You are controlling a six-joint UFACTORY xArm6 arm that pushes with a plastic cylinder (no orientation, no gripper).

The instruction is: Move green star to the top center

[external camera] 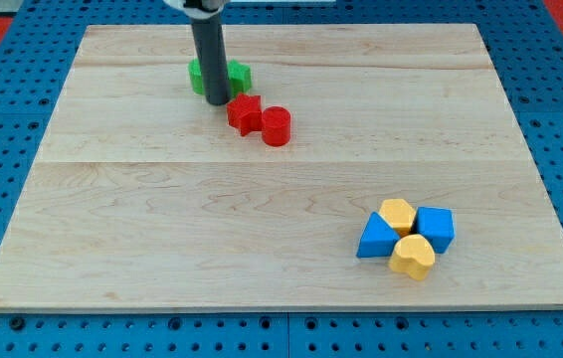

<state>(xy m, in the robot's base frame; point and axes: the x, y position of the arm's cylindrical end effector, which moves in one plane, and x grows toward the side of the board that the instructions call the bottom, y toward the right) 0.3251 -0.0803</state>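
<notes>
The tip (216, 101) is in front of the green star (218, 78), which is partly hidden behind the rod, in the surface's (262, 199) upper left-center. No grasping hand is fitted, so nothing is held. Just beside, toward the view's lower right, a red star (246, 114) and red cylinder (277, 126) are found. Far off at the view's bottom right, two blue (377, 239) (435, 228) and two yellow blocks (397, 214) (413, 257) are clustered.
</notes>
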